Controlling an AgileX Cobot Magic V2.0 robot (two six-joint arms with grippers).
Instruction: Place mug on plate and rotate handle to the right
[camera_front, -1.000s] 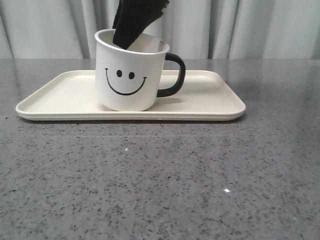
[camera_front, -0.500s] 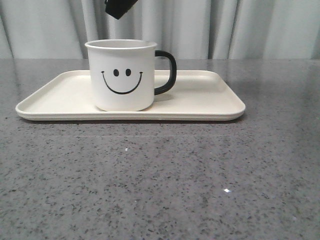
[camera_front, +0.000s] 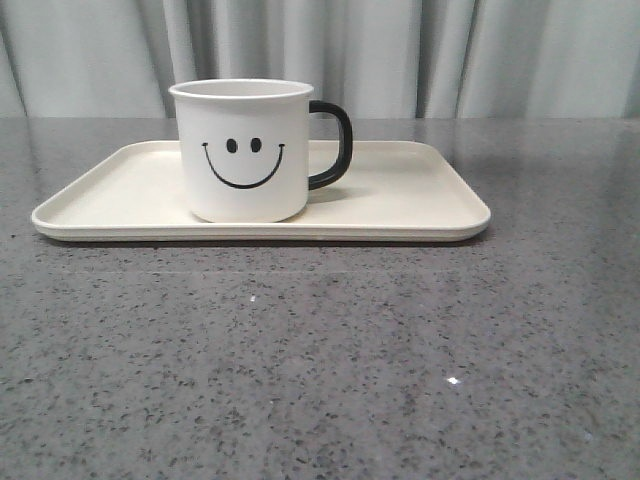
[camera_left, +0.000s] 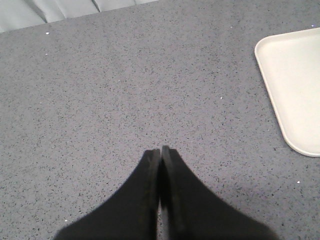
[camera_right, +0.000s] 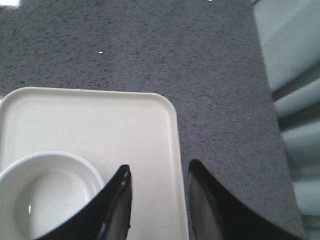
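Nearest the camera, the speckled grey counter (camera_front: 320, 350) lay bare in front of the plate (camera_front: 420, 200). On the plate's left half stood the mug (camera_front: 243, 150), upright, its smiley face toward the camera and its handle (camera_front: 335, 145) pointing right. A second earlier a dark claw had reached into a tilted mug; half a second earlier it hung just above the rim; by this moment it had left the front view, and the mug sat level and untouched. The right claw (camera_right: 159, 200) hovered above the mug with its fingers parted, gripping nothing. The left claw (camera_left: 160, 165) hung clenched over the counter, beside the plate's edge. Behind everything hung pale curtains (camera_front: 400, 55). The task looked finished.
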